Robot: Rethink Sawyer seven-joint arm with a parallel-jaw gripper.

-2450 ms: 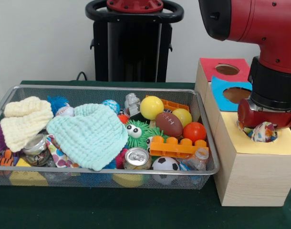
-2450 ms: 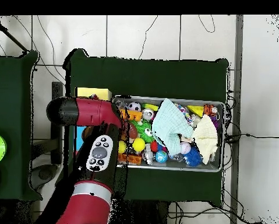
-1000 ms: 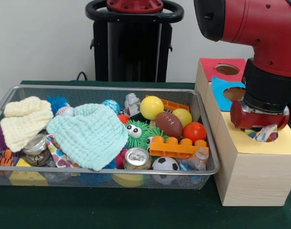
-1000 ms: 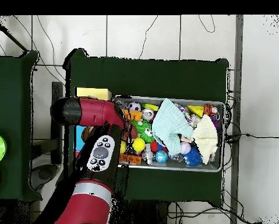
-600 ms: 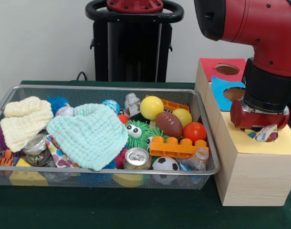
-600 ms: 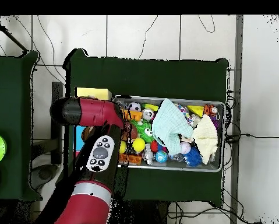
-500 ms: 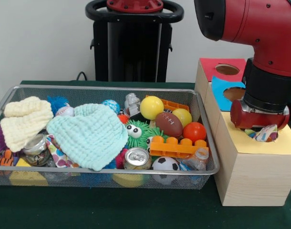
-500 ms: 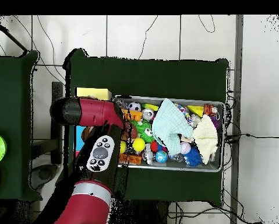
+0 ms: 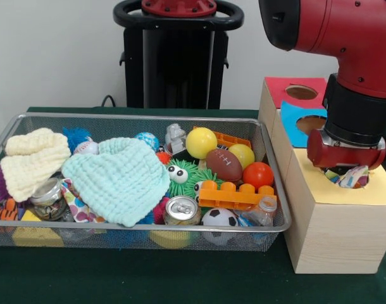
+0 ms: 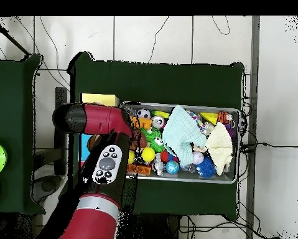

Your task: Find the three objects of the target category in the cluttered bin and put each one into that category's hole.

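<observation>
While the arm's wrist sits right over the yellow hole [image 9: 348,179] of the wooden sorting box [image 9: 332,234], a patterned cloth bundle [image 9: 352,177] pokes up out of that hole, touching the wrist's red collar from below. The gripper [image 9: 345,172] itself is hidden behind the collar and the cloth, so I cannot tell whether it is spread or clamped on the fabric. The cloth looks only partly inside — part of it rides above the hole's rim on the side away from the wire bin [image 9: 269,190]. My read is that this is the drop-in step for a cloth item, nearly done but not confirmed. Risks: if the pincer has not let go, lifting would drag the bundle back out; if it has, the bunched fabric could hang on the rim and not fall through, or spill onto the yellow top beside the hole. In the bin, well apart from the box, the mint cloth [image 9: 120,178] and cream cloth [image 9: 31,161] lie on top at the end farthest from the box — likely the remaining targets, both draped over smaller toys that could get snagged along.
</observation>
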